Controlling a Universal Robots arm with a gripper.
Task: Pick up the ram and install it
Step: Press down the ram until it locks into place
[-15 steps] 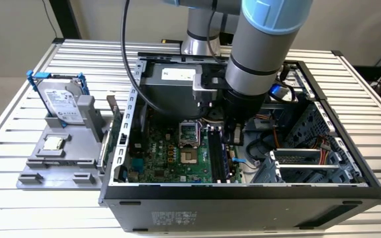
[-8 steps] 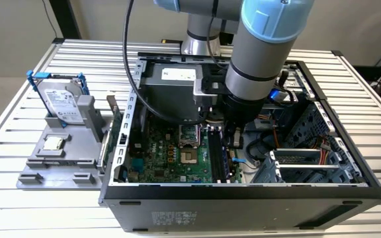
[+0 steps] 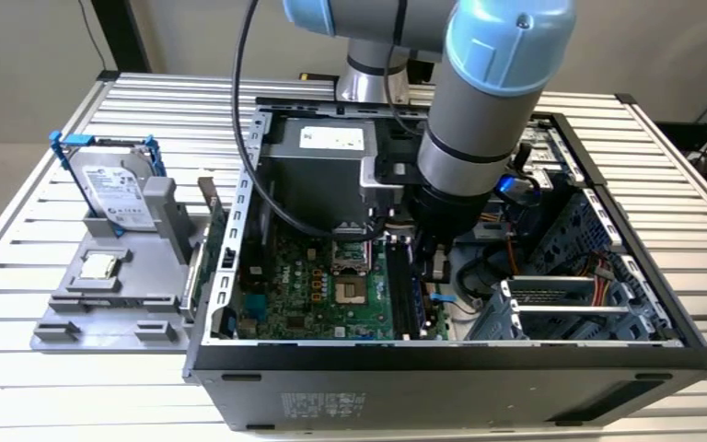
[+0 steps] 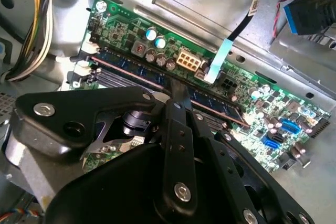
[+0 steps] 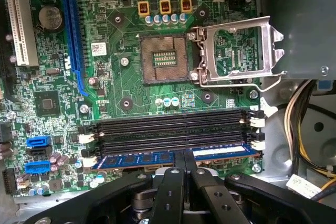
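With the claw clenched on the ram at mid-length, the stick standing in the outermost memory slot of the motherboard, level downward pressure is judged needed so both ends seat together.

Lighting's even and bright from overhead, so the slatted worktop looks pale and a bit washed out. Inside the case it's dimmer, with the arm shading the board. In both wrist views the close-up black fingers look about as crisp as the motherboard.
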